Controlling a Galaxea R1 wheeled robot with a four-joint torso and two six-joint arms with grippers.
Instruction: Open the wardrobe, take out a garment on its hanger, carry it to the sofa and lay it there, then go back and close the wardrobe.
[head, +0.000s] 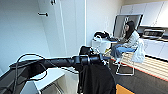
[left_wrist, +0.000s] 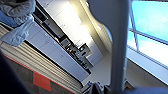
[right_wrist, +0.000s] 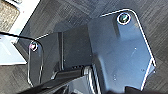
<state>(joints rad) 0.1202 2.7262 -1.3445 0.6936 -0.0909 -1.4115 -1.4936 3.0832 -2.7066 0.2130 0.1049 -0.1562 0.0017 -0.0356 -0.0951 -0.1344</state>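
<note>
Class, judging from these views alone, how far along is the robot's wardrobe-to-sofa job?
Done, it seems: the black garment is out, hanging below the end of the left arm stretched across the head view. In hand: carrying it; the wardrobe stands close by on the left, with a person seated at a desk ahead. Left: laying it on the sofa and closing the wardrobe.

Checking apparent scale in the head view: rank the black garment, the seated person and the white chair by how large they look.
1. Black fabric garment, though nearness inflates it.
2. Seated person.
3. White metal-framed chair, partly hidden, so unsure.
</note>
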